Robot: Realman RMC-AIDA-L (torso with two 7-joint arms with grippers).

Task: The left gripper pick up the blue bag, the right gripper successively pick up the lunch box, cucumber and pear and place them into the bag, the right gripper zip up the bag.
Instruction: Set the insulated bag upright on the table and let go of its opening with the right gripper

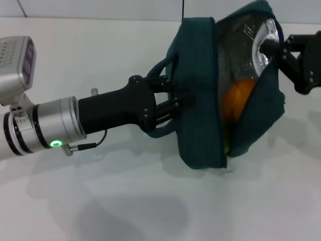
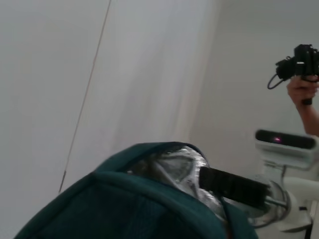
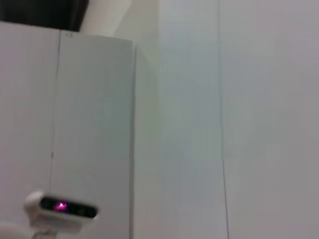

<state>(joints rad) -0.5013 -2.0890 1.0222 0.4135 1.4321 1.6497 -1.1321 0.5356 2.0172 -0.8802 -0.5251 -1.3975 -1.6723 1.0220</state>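
Head view: the left gripper (image 1: 173, 103) reaches in from nine o'clock, its jaws slightly apart on the handles of the bag (image 1: 200, 100), which hangs tilted above the white desk (image 1: 125, 201) with its mouth facing three o'clock. The opening shows silver foil lining, and the pear (image 1: 238, 100) sits inside against it. A sliver of green shows at the bag's lower edge, about half past six of the pear, too little to name for sure. The right gripper (image 1: 268, 47) comes in from three o'clock, its tip at the upper rim of the opening; whether its jaws are apart or together cannot be told. Left wrist view looks over the teal fabric (image 2: 124, 199) and foil, with the right gripper's black body (image 2: 232, 185) beyond. A hand (image 2: 300, 89) holding a camera (image 2: 299, 64) shows in the background.
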